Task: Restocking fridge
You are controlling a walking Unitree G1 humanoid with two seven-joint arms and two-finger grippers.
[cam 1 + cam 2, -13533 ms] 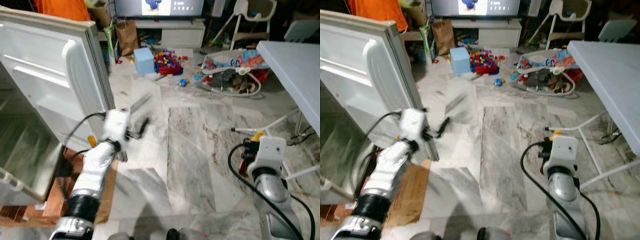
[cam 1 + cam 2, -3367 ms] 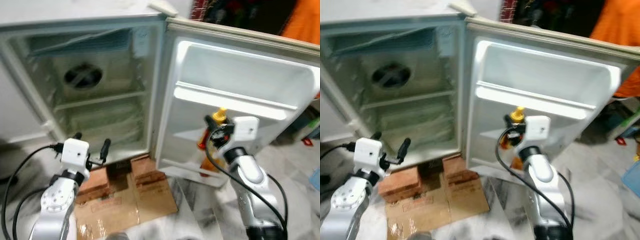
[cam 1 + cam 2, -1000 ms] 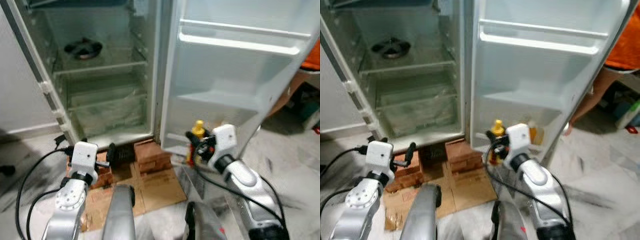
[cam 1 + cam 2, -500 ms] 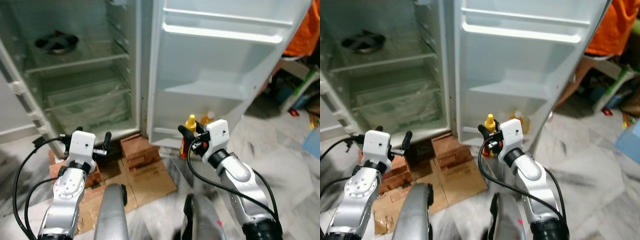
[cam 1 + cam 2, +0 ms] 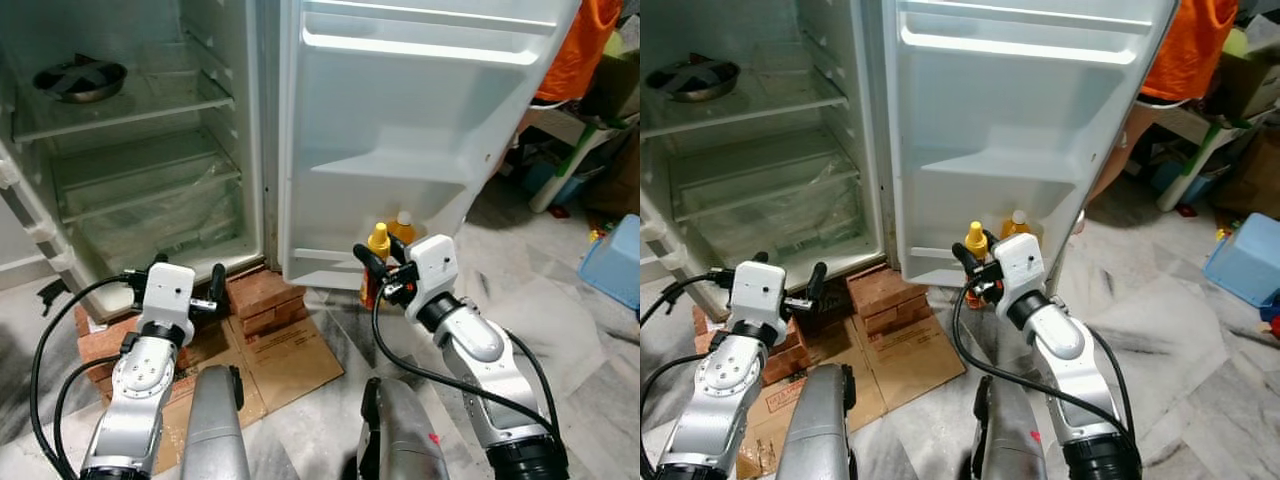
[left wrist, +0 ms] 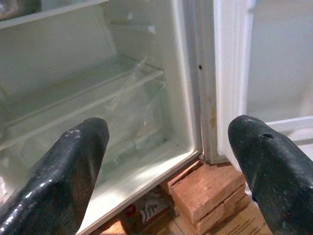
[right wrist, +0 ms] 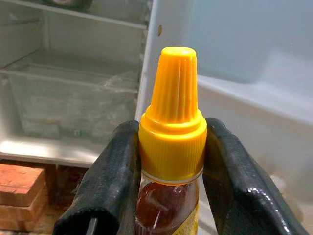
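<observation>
The right gripper (image 5: 378,272) pinches a sauce bottle (image 5: 376,262) with a yellow cap, held upright in front of the bottom edge of the open fridge door (image 5: 420,110); a second capped bottle (image 5: 402,228) stands just behind it at the door's lower shelf. The left gripper (image 5: 190,287) hangs spread and holding nothing, near the fridge's lower front edge, above stacked bricks (image 5: 262,298) and flattened cardboard (image 5: 290,357). A metal bowl (image 5: 78,80) sits on the upper shelf. In the left wrist view, the two black fingers (image 6: 63,171) stand wide apart before the clear crisper drawer (image 6: 93,112). In the right wrist view, the fingers (image 7: 110,171) press both sides of the bottle's yellow cap (image 7: 172,115).
</observation>
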